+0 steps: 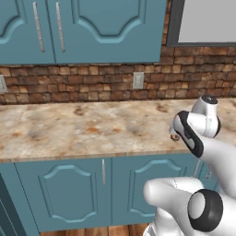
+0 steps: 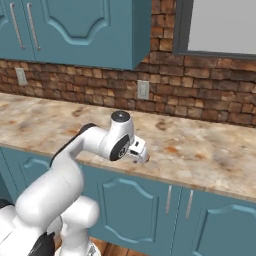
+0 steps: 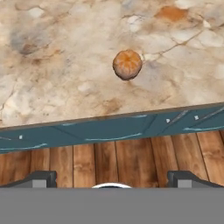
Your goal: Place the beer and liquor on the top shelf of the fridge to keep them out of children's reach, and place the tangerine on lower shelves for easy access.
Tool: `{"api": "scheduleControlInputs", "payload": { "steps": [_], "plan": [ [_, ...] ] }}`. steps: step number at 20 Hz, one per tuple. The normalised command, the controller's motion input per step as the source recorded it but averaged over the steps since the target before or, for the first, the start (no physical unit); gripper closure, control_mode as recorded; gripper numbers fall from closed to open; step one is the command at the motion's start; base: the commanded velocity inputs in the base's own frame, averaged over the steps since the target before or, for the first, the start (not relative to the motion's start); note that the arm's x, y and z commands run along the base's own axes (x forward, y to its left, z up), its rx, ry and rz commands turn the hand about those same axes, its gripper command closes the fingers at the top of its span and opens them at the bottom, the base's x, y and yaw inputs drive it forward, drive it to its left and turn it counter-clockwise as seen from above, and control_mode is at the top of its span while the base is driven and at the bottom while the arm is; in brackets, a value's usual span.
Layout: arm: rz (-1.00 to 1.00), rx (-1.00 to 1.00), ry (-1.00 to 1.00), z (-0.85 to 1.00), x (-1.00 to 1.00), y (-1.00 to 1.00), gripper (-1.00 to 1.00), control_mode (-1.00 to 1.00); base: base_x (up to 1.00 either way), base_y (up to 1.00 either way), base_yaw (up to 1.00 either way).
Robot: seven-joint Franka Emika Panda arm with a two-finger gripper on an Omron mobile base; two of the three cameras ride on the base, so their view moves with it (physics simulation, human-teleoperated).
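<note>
The tangerine (image 3: 127, 64), small, round and orange-tan, lies on the marble counter (image 3: 57, 74) a short way in from its front edge. My gripper (image 3: 113, 180) hangs above that edge, apart from the fruit. It is open, with its fingertips (image 3: 40, 178) spread wide and nothing between them. In the right base view the gripper (image 2: 142, 156) points down over the counter's front strip. The beer, the liquor and the fridge with its shelves are out of view.
The counter (image 1: 69, 124) runs wide along a brick wall (image 1: 92, 83) with an outlet (image 1: 138, 80). Teal upper cabinets (image 1: 92, 27) hang above it and teal base cabinets (image 1: 69, 193) stand below. Wooden floor (image 3: 109, 159) lies beneath the hand. A grey framed panel (image 2: 220, 25) sits at the upper right.
</note>
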Motion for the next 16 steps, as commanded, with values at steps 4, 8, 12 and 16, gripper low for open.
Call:
{"api": "scheduleControlInputs", "payload": {
  "steps": [4,8,12,16],
  "plan": [
    [0.00,0.00,0.04,-0.22,0.30,-0.19,-1.00,-1.00,0.00,0.00,0.00],
    [0.00,0.01,0.03,-0.20,0.26,-0.20,-1.00,-1.00,0.00,0.00,0.00],
    [0.00,0.00,0.02,-0.19,0.21,-0.15,-1.00,-1.00,0.00,0.00,0.00],
    [0.00,0.00,0.00,-0.19,0.14,-0.01,-1.00,-1.00,0.00,0.00,0.00]
  ]
}}
